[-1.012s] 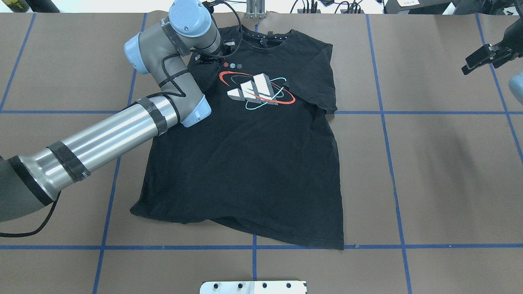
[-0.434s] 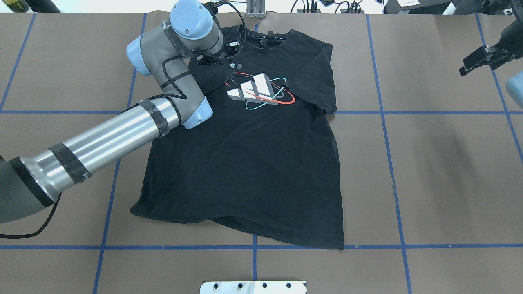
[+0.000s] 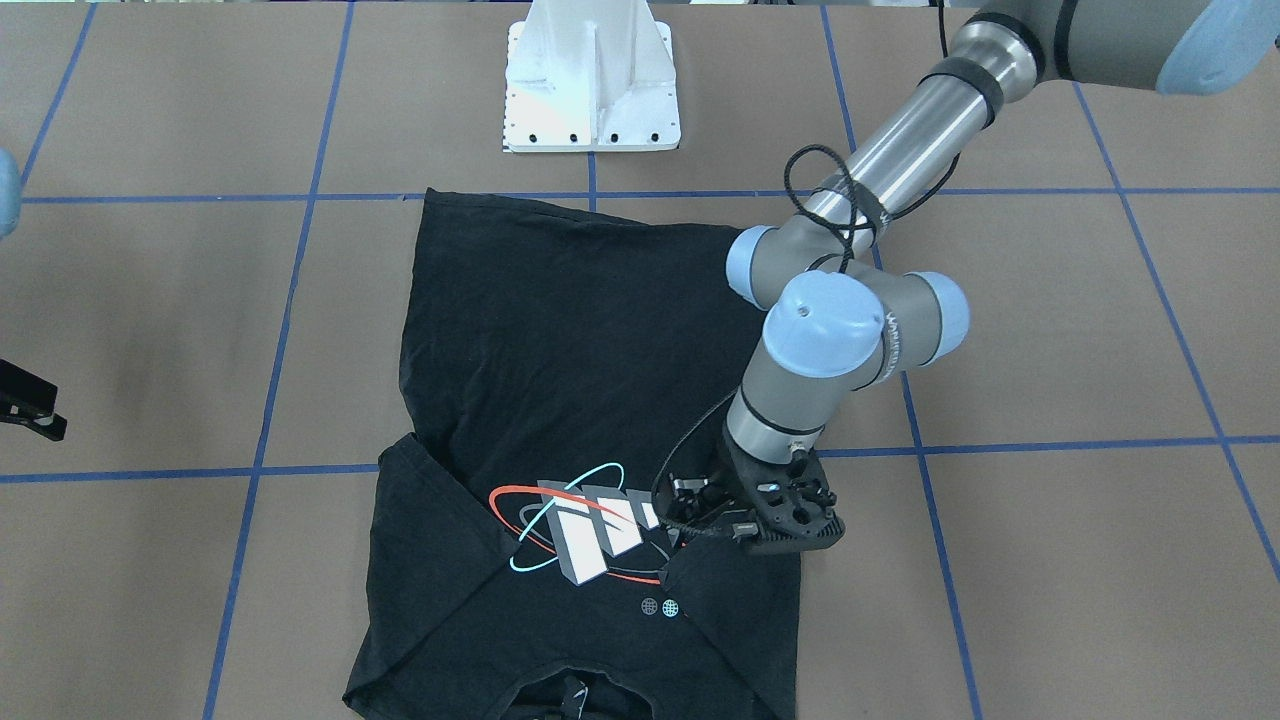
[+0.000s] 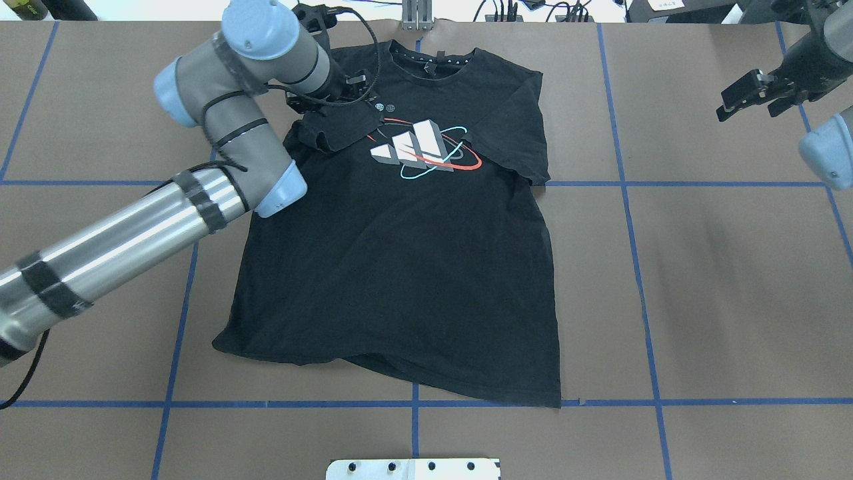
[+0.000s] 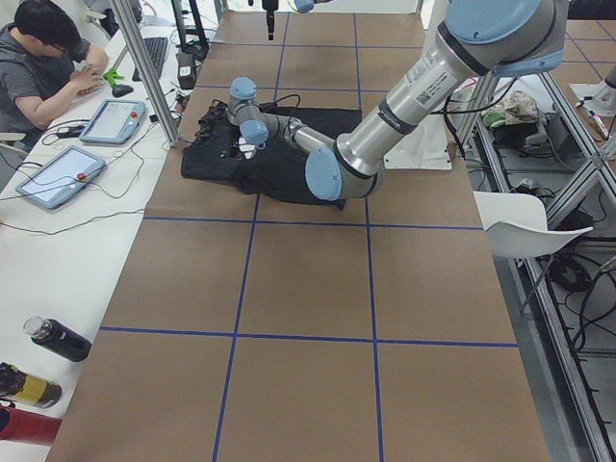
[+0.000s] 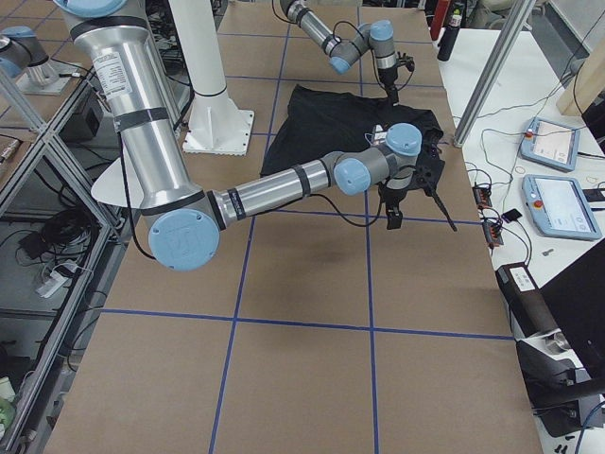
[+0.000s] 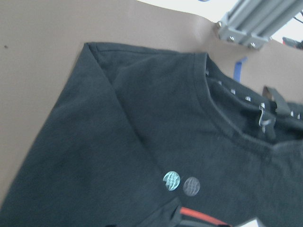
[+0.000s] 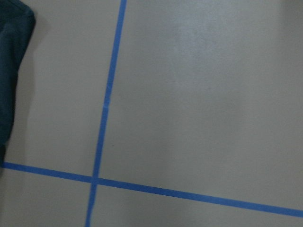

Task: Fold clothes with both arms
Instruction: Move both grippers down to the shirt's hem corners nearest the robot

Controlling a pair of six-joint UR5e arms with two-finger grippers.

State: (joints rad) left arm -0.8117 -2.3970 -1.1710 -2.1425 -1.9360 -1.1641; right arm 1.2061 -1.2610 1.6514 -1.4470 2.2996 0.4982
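Black shirt [image 4: 413,267] lies print-up on the table [image 4: 700,267], both sleeves [image 4: 336,130] turned in over the chest. Beside one fold hovers the left gripper [image 4: 320,103], and I cannot tell how far it is open. The right gripper [image 4: 748,110] hangs spread and empty, well aside. Fold one side of the shirt in squarely next.

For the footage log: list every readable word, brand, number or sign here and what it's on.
No text reads clearly.
T-shirt print: blocks and rings, no words.
White marks inside the collar: too small.
Lettering on the left arm: blurred.
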